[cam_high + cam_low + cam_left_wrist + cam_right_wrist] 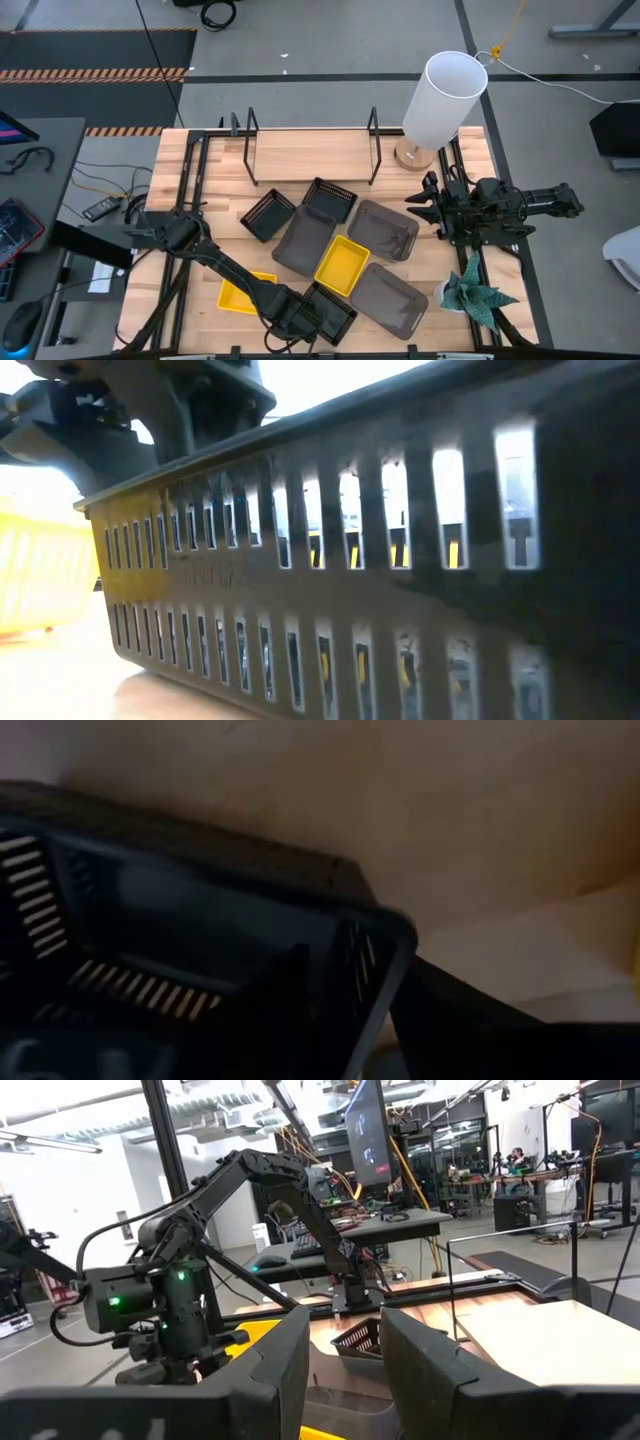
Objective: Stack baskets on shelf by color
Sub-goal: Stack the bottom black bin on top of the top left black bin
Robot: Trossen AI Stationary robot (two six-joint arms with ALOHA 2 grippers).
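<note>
At table's near edge, left gripper (300, 318) sits over a small black basket (330, 312); jaws are closing on its rim, basket tilted in the low view. A yellow basket (240, 295) lies just beside the left arm. Other baskets are scattered mid-table: two black, one yellow (342, 265), three grey. Shelf (310, 155) stands at the far edge with its plank bare. Right gripper (420, 208) hovers at the right side by the lamp (443, 100), fingers apart, holding nothing.
</note>
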